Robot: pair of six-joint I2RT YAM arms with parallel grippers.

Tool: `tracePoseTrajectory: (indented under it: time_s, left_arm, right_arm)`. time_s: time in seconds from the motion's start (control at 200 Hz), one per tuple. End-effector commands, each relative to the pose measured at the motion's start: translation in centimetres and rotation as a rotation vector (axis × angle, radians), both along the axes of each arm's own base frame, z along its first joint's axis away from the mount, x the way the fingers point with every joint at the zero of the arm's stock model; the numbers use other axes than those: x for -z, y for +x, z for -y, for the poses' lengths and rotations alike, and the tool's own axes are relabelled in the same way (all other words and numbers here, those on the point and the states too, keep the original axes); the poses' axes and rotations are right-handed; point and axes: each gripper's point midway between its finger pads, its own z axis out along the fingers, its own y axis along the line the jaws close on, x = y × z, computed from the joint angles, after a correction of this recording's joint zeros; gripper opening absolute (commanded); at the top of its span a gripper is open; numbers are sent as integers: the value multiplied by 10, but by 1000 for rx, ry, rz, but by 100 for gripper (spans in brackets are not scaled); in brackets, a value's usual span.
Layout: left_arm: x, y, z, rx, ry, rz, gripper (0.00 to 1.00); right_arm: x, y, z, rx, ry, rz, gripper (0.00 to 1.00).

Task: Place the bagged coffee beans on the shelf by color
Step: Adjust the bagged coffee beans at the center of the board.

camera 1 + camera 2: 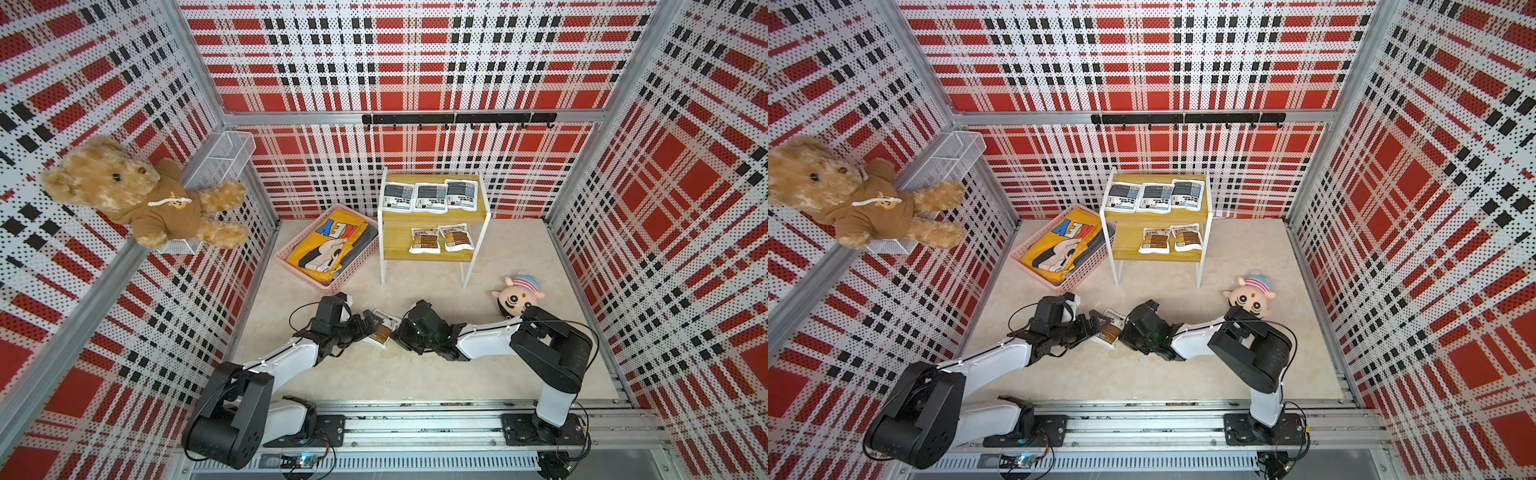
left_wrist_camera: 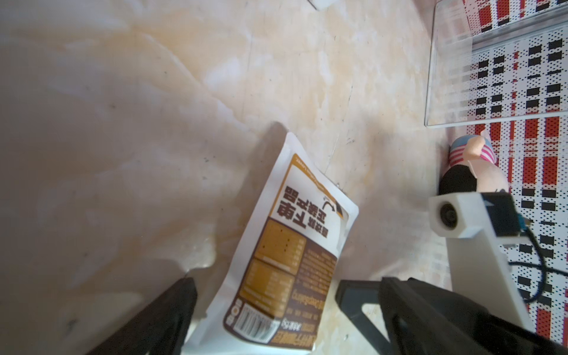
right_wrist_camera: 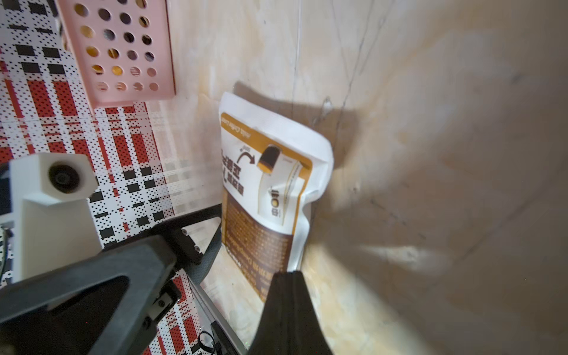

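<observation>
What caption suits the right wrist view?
Right gripper pinches the white brown-panelled coffee pouch by its edge, pink perforated plastic basket in the background.

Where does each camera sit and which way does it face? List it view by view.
Both top views: high behind the arms, looking down at shelf; left arm and right arm show whole.
Left wrist: on left arm, facing pouch; open left gripper shows, plus right wrist camera.
Right wrist: on right arm, facing pouch from the opposite side; right gripper, shut on it, shows, plus left wrist camera.
Shared: both wrist views hold the pouch.
</observation>
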Motion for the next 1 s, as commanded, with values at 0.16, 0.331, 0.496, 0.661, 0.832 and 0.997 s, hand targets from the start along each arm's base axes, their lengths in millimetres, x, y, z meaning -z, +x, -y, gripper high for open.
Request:
tracePoseTrajectory:
  time_s: [0.16, 0.331, 0.496, 0.661, 0.832, 0.997]
  left_arm:
    - [-21, -6, 14, 62, -97, 54, 99]
    - [-13, -15, 29, 113, -88, 34, 97]
    - [-4, -17, 51, 146, -89, 8, 96]
    - [-7, -17, 62, 139, -109, 18, 96]
    - [-6, -28, 45, 73, -138, 23, 96]
    - [-5, -48, 34, 4, -244, 38, 94]
  right_arm:
    - [-17, 5, 37, -14, -109, 79, 0]
    - [-34, 2, 43, -74, -159, 126, 0]
    - [-38, -2, 57, -69, -168, 136, 11]
    - [-39, -6, 66, -86, -182, 145, 28]
    - [-30, -6, 75, -113, -196, 122, 32]
    - [-21, -5, 76, -151, -199, 108, 32]
